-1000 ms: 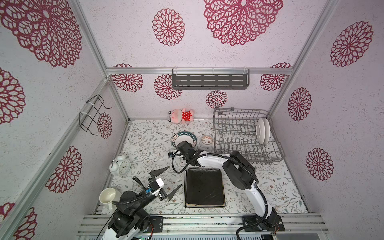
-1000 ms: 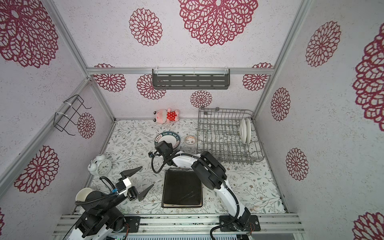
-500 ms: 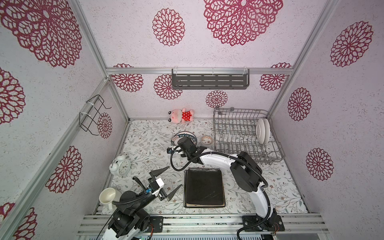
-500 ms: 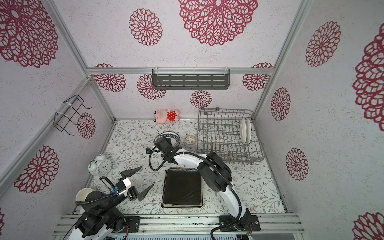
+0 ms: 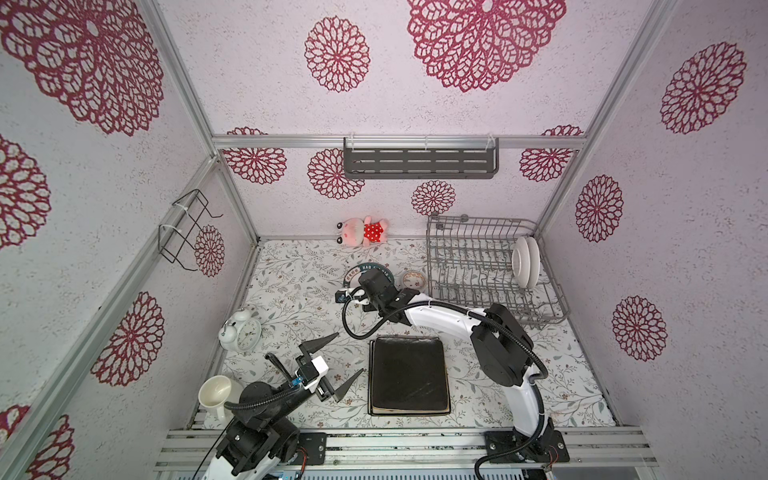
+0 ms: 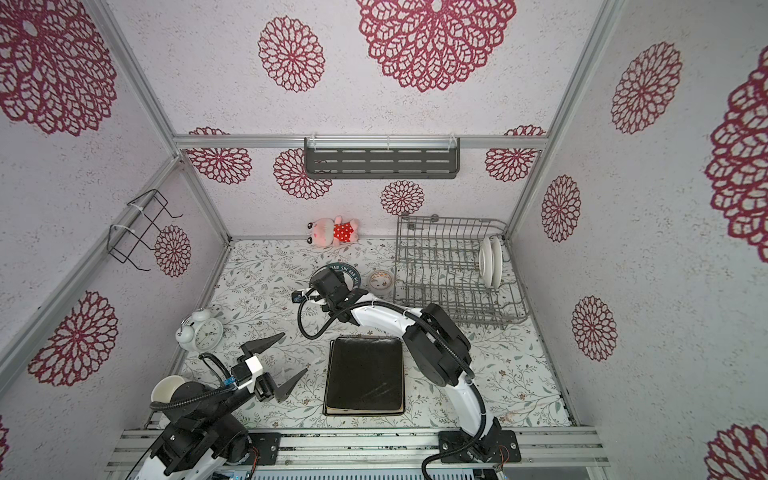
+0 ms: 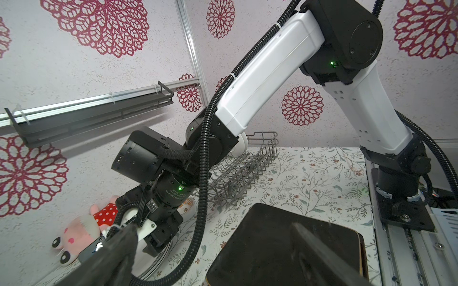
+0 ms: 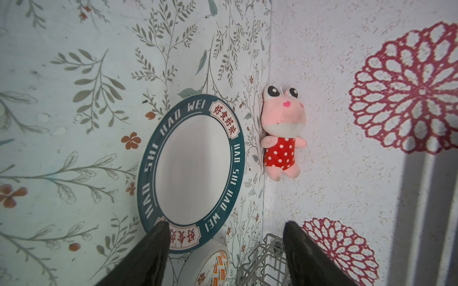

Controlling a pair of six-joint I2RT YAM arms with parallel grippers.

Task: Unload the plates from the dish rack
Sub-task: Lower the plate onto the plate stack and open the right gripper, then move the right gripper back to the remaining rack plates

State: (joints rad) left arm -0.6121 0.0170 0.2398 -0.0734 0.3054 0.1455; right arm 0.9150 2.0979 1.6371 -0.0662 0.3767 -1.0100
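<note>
Two small round white plates (image 5: 525, 262) stand upright at the far right end of the large grey wire dish rack (image 5: 465, 266) in both top views; its other slots look bare. A black square book-like object lies on the flowered counter (image 5: 291, 282). The white right arm (image 5: 436, 311) reaches across to a round white plate with a teal lettered rim (image 5: 365, 268), mostly covered by the wrist. The left end effector (image 5: 350, 352) hovers near the front, spread wide, holding nothing.

Left wrist view: the right arm hides the rack plates except one white edge.

Right wrist view: the right end effector (image 8: 225, 224) is released, fingers apart above the teal-rimmed plate, which lies flat. One fingertip (image 8: 161, 230) overlaps its rim in view without touching it. A tiny patterned bowl (image 8: 210, 265) sits just beside it. Rising straight up before swinging to the rack should avoid dragging either.
</note>
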